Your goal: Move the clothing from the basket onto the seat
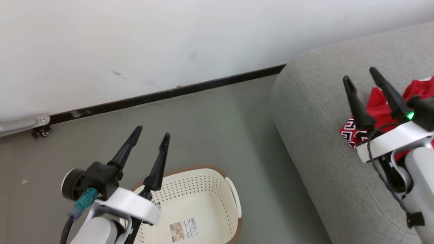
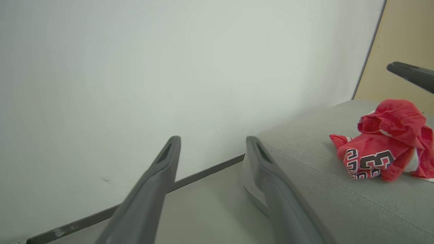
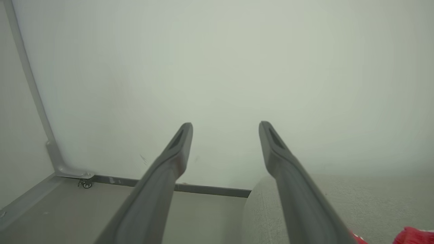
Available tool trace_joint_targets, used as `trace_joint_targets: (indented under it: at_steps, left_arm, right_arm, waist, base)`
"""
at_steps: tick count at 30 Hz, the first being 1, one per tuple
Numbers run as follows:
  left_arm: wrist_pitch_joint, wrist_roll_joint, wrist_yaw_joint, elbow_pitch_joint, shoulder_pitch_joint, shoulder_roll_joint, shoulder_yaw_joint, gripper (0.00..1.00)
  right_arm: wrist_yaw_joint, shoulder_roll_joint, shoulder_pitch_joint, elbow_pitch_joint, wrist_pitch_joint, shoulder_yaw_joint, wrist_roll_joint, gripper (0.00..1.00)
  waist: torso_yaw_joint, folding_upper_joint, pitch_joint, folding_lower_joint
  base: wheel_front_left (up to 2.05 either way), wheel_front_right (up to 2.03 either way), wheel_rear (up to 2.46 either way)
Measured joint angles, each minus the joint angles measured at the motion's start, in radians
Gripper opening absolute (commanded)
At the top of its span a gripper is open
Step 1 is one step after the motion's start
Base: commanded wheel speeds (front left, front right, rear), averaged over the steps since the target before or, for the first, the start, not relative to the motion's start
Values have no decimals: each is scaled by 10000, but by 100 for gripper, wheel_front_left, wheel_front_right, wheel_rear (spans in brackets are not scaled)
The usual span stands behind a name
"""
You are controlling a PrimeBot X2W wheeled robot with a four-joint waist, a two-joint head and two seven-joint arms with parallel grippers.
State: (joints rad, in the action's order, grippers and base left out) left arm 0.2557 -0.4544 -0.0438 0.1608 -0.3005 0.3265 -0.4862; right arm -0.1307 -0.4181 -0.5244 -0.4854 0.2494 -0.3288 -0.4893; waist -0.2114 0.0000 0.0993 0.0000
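The red clothing [image 1: 379, 108] lies bunched on the grey seat [image 1: 315, 135] at the right; in the left wrist view the clothing [image 2: 386, 152] shows number lettering on the seat [image 2: 322, 189]. The cream basket [image 1: 200, 203] with brown rim stands on the floor at the bottom centre, showing only a label inside. My left gripper [image 1: 151, 133] is open above and beyond the basket's far-left rim, holding nothing. My right gripper [image 1: 361, 75] is open above the seat, just in front of the clothing. Their own wrist views show the left gripper [image 2: 213, 140] and right gripper [image 3: 226, 126] with fingers apart and nothing between.
A white wall [image 1: 135, 40] with a black skirting strip [image 1: 169, 92] runs behind the grey floor [image 1: 210, 128]. A metal bracket with a small caster [image 1: 37, 127] sits at the wall's foot on the left. A tan panel [image 2: 403, 44] stands behind the seat.
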Motion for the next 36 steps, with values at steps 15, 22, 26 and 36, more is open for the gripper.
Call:
trace_joint_targets:
  at_steps: [15, 22, 26, 36]
  left_arm:
    - [-2, 370, -545, -21, 1386, -128, 1089, 100]
    - [-2, 631, -704, -63, 1991, -199, 1361, 100]
    - [-2, 897, -811, -63, 2302, -221, 1446, 100]
    - [-2, 986, -1120, -61, 2875, -458, 1795, 100]
  right_arm:
    - [0, 1220, 1446, 128, 0, 529, 813, 100]
    - [0, 1760, 2275, 491, 0, 940, 1526, 100]
    - [0, 2115, 2806, 658, 2, 1223, 1845, 100]
    - [0, 3003, 4042, 945, 2, 1929, 2217, 100]
  waist:
    - [890, 0, -754, 0]
    - [1219, 0, -1134, 0]
    - [1334, 0, -1323, 0]
    - [1527, 0, -1719, 0]
  base:
    - [0, 0, 0]
    - [0, 0, 0]
    - [0, 0, 0]
    - [0, 0, 0]
